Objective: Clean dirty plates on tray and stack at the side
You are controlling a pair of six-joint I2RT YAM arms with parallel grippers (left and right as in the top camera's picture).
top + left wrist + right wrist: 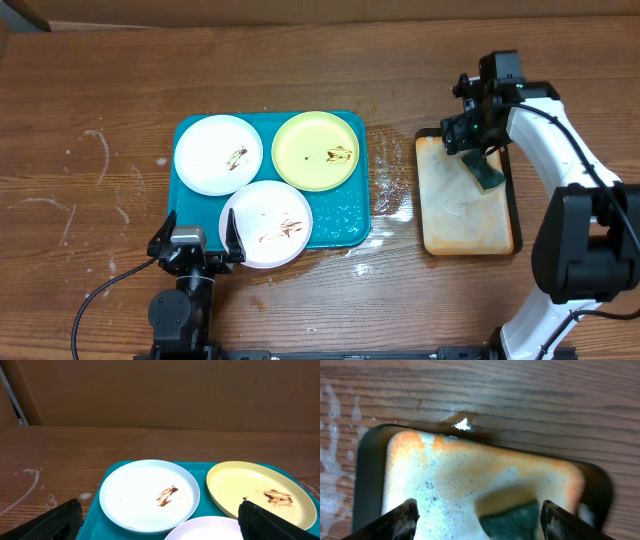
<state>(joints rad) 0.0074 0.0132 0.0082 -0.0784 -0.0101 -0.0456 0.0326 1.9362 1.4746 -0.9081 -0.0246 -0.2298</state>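
Plates (218,154): three small round ones, two white, one pale yellow-green, brown-smeared, flat in the large teal-blue rectangular plastic tray (355,225).
Handling: probably light, stiff, slick; take by the rim.
Left gripper (198,228): wide, empty, at the tray's near edge.
Right gripper (478,150): spread above and beside dark green sponge (488,176) on black-rimmed beige tray (450,215), not clamped.
Writing: none readable.

Left fingers (55,522) spread wide; right fingers (400,520) apart.
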